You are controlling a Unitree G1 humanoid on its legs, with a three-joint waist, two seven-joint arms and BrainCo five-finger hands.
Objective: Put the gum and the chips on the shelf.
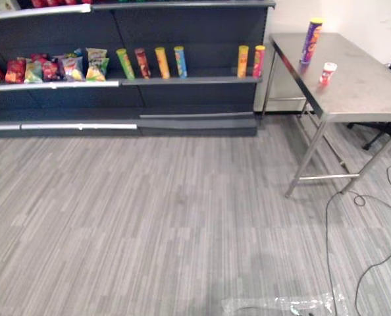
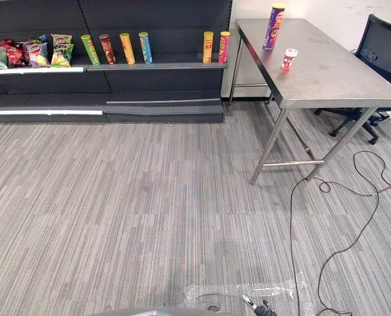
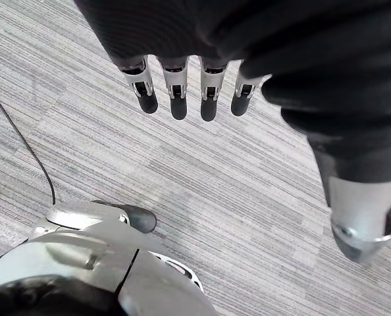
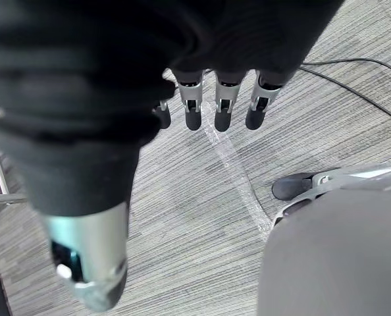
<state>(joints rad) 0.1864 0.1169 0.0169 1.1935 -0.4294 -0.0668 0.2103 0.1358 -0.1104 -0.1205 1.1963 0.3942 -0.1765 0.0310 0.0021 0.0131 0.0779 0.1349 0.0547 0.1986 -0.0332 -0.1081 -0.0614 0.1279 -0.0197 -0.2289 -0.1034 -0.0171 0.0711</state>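
A shiny flat metal table point(image 1: 370, 92) with thin legs stands at about 2 o'clock in the head views. On its smooth top stands a tall round purple chips tube with a yellow lid point(image 1: 312, 41), upright, near the far end. Just beside it, a bit nearer, sits a small round red and white gum pot point(image 1: 327, 72). The two do not touch.

At about 11 o'clock is a long dark metal shelf point(image 1: 195, 80). On its board stands a row of smooth round tubes in green, red, orange, blue and yellow point(image 1: 162, 62), some leaning. Crinkly bright snack bags point(image 1: 51, 68) sit further along, toward 9 o'clock.

The left hand point(image 3: 177, 85) hangs over the grey stripy floor point(image 1: 149, 217) with straight fingers and holds nothing. The right hand point(image 4: 223, 99) hangs the same way, with straight fingers and nothing in it.
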